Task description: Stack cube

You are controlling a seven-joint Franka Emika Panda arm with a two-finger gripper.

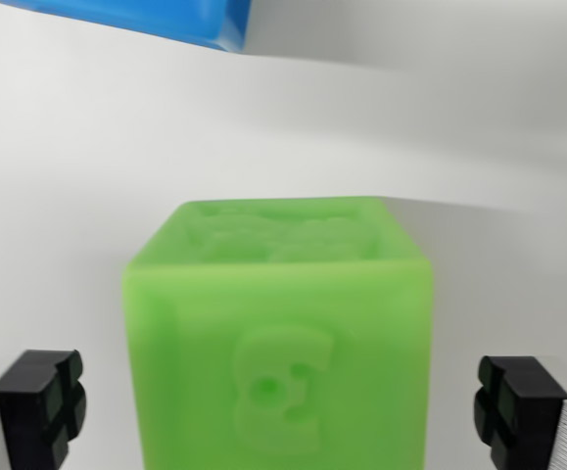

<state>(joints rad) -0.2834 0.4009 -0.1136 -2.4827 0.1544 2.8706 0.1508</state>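
You are looking down the wrist view at a green cube (278,343) that fills the lower centre of the frame, sitting on the white desk (58,176) with a raised letter on the face toward you and an embossed pattern on its top. Your hand (281,411) is spread: one black fingertip (40,403) shows at 8 o'clock and the other at 4 o'clock, each standing clear of the cube's sides with white desk visible in the gaps. That placement reads as a straddle, the cube centred between the pads so that closing should catch two flat, opposite faces evenly. Nothing is pinched yet, so the stack has hardly begun by the look of it. At 11 o'clock, well apart from the green cube, the edge of a blue block (165,20) cuts into the top of the frame; it is probably the base you will stack onto, though too little shows to be sure.
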